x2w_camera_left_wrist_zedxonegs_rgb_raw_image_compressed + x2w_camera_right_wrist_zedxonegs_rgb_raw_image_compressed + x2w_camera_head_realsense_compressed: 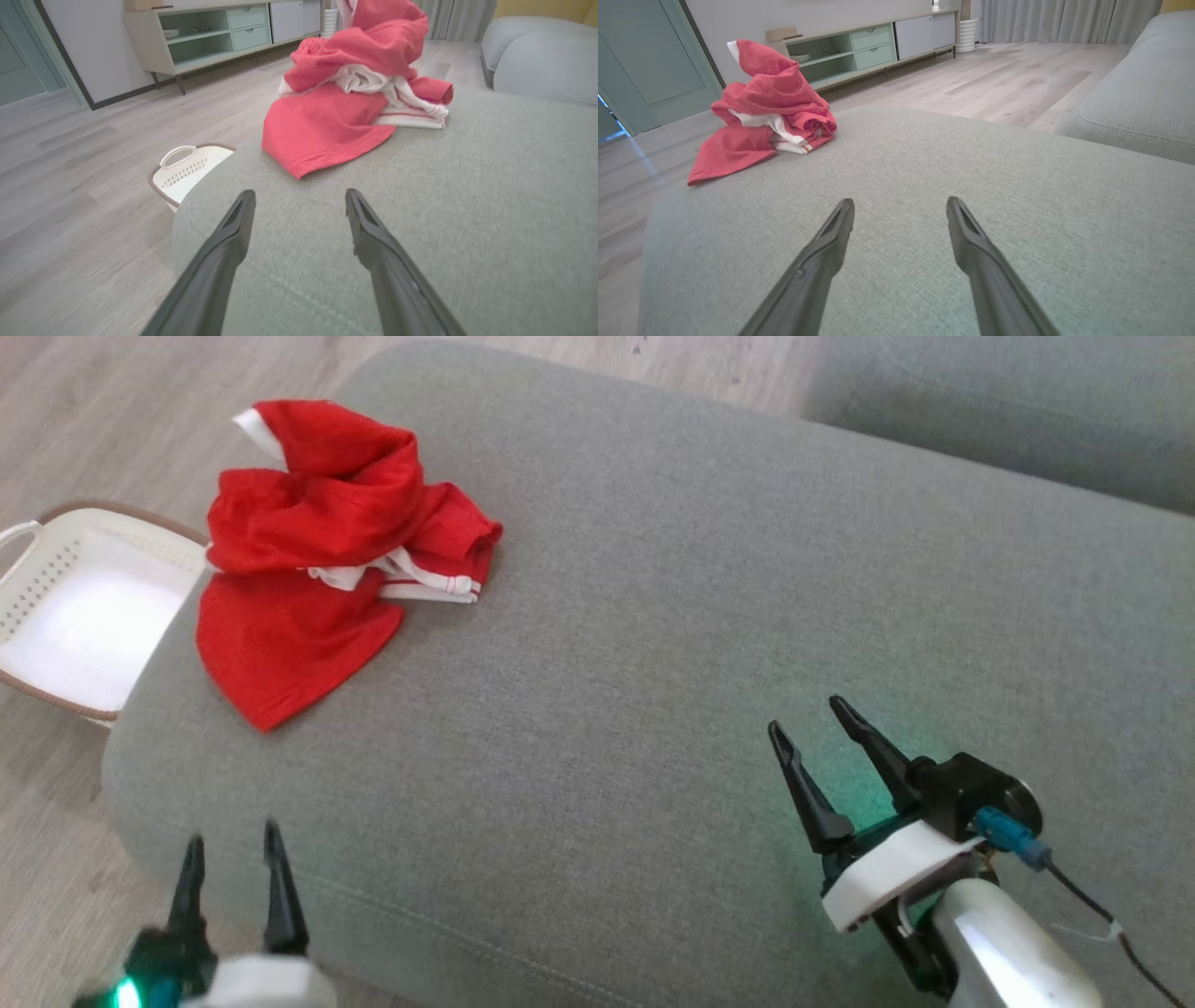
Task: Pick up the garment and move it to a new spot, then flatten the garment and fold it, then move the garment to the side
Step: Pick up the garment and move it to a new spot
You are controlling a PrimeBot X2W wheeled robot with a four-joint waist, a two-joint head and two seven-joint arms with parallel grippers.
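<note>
Lying crumpled on cushion [672, 644], garment [299, 532]

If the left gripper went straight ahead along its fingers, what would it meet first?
Probably the near flap of the red garment, lying on the grey cushion; its height over the cushion is unclear.

Pale wood floor [994, 79]; low sideboard [878, 46] against wall [738, 14]; grey curtains [1064, 21]; teal door [649, 65].

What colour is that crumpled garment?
The garment is red with white trim, best in head view.
</note>
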